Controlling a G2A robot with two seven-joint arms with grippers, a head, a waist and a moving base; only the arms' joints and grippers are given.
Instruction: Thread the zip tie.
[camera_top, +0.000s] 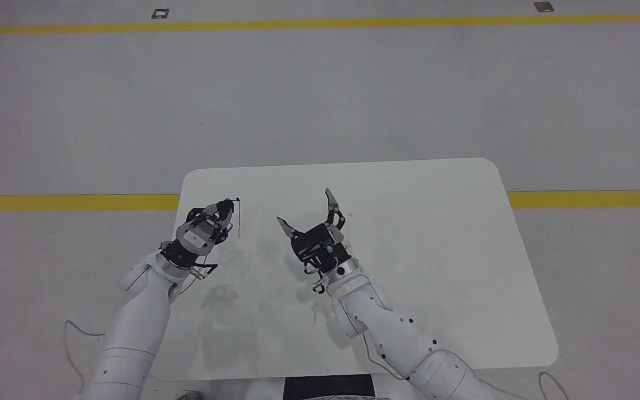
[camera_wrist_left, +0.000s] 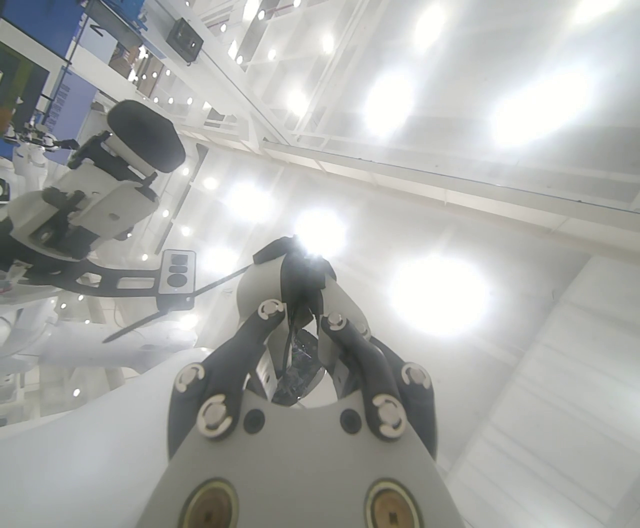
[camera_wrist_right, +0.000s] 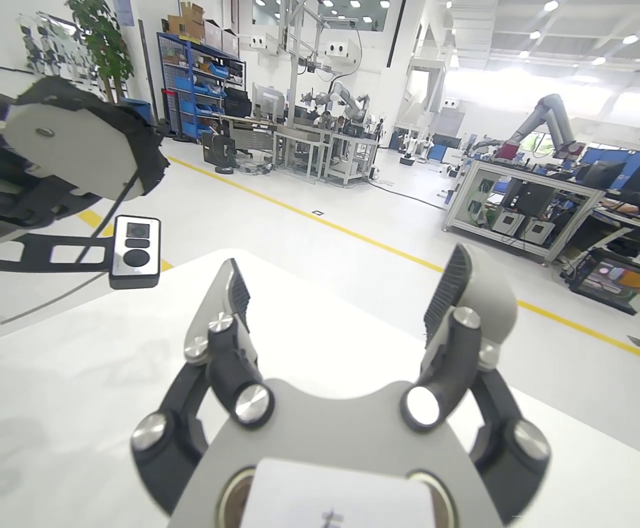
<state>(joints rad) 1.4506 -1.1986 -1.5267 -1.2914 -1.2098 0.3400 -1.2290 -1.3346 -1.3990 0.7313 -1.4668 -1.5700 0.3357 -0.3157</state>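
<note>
Left gripper (camera_top: 223, 210) is clamped together on the thin black zip tie (camera_top: 238, 218), held over the white table (camera_top: 450, 250), with the right gripper (camera_top: 307, 212) near beside it, fingers spread apart, holding nothing.

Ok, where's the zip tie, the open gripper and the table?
zip tie (camera_top: 238, 220), top view, middle of its thin black strap.
right gripper (camera_wrist_right: 346, 260), right wrist view, midway between its open fingertips.
table (camera_top: 440, 220), top view, bare white top.
</note>
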